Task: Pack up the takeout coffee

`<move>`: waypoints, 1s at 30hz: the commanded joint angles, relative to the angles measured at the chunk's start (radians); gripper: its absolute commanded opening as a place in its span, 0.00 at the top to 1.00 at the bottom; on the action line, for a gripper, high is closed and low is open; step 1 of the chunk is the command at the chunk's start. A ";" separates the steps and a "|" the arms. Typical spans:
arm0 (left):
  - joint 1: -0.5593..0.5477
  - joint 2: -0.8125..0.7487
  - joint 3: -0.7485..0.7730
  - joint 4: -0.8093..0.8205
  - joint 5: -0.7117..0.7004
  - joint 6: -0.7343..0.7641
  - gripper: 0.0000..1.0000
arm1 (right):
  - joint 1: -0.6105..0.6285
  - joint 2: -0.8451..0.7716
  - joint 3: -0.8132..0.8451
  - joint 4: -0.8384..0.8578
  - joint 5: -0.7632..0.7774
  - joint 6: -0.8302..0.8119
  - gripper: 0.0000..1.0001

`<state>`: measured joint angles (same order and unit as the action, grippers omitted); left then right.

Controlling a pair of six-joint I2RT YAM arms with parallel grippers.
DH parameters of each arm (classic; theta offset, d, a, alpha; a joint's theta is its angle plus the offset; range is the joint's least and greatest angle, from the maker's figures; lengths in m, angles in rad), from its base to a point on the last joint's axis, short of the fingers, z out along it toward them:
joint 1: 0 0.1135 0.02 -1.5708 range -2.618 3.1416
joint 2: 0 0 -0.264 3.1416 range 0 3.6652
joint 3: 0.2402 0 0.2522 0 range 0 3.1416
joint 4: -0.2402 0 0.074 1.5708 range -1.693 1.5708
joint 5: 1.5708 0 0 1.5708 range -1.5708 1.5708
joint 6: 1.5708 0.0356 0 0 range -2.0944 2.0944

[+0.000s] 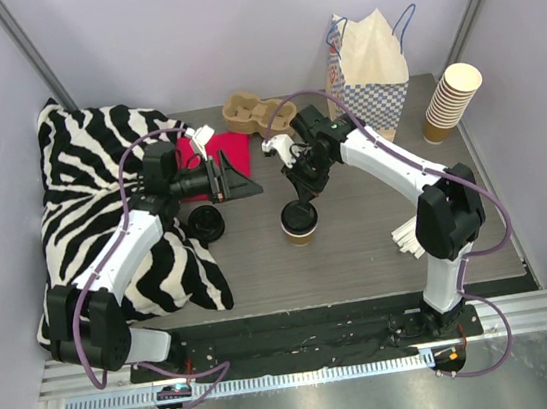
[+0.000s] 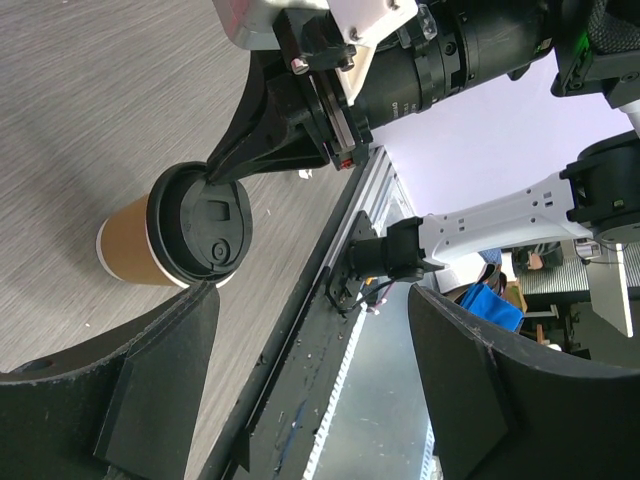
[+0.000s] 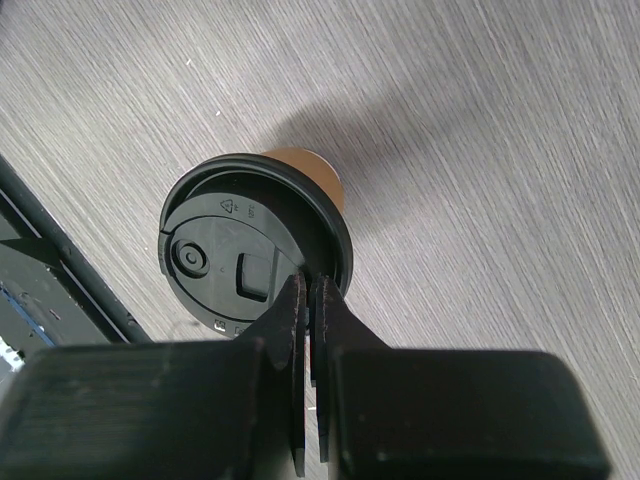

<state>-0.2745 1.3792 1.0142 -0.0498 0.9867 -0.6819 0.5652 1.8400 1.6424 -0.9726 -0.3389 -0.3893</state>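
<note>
The takeout coffee (image 1: 299,219), a tan cup with a black lid, stands upright on the grey table near the middle. My right gripper (image 1: 302,199) reaches down onto it from behind. In the right wrist view the gripper (image 3: 308,285) is closed on nothing, its tips resting on top of the lid (image 3: 240,250). My left gripper (image 1: 243,183) hovers left of the cup, open and empty. In the left wrist view its fingers (image 2: 150,380) are wide apart and the cup (image 2: 190,228) lies well beyond the left one.
A loose black lid (image 1: 205,223) lies left of the cup. A red cloth (image 1: 228,150), a pulp cup tray (image 1: 256,113) and a paper bag (image 1: 369,69) are behind. Stacked cups (image 1: 451,100) stand far right. Zebra fabric (image 1: 95,228) covers the left.
</note>
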 commanded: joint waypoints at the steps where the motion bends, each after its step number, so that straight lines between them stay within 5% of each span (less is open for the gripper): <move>1: 0.001 0.004 0.000 0.044 -0.003 -0.007 0.20 | -0.002 -0.004 -0.001 0.035 -0.005 0.000 0.99; 30: 0.000 0.006 0.000 0.044 -0.003 -0.004 0.20 | -0.031 0.019 0.039 -0.031 -0.088 0.013 0.99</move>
<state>-0.2745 1.3796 1.0138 -0.0490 0.9859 -0.6815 0.5323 1.8595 1.6531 -1.0008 -0.4057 -0.3744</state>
